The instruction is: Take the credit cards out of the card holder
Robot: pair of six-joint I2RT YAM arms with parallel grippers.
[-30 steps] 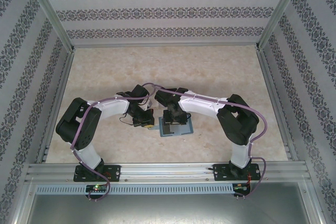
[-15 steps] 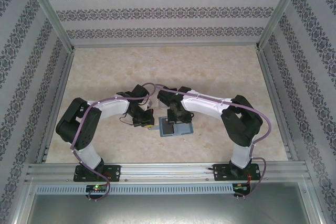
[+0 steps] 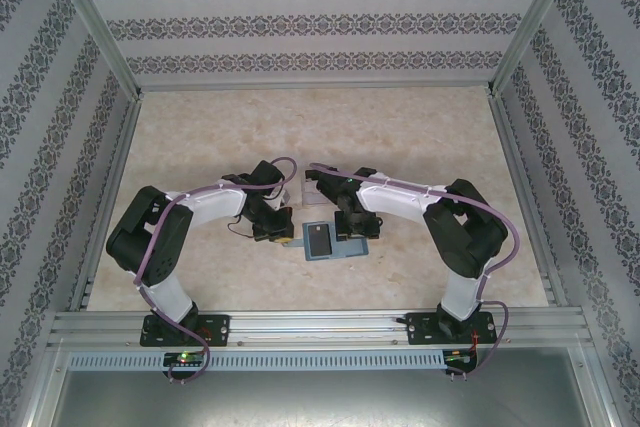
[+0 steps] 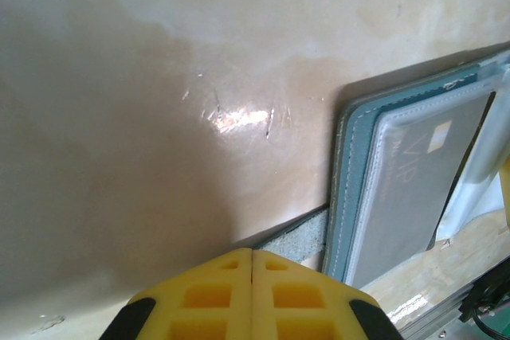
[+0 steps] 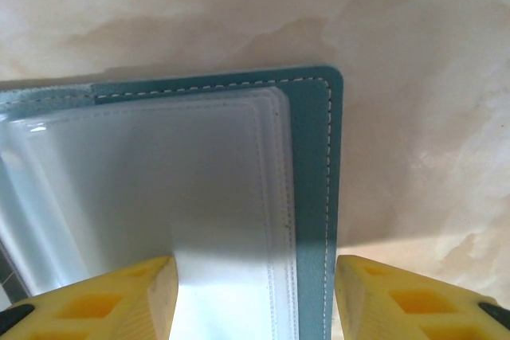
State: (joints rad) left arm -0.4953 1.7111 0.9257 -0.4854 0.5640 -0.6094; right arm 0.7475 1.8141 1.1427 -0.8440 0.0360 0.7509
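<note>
Left wrist reads VIP on a card (image 4: 414, 197) inside the card holder (image 4: 358, 165).

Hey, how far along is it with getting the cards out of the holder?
Done: the card holder lies open. In hand: the right gripper hangs open over its clear sleeves, the left gripper shut beside its edge. Left: a card sits inside a sleeve, not yet pulled.

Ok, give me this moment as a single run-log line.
left gripper: shut, beside card holder | right gripper: open above clear sleeves, holding nothing | credit card: inside sleeve
</note>
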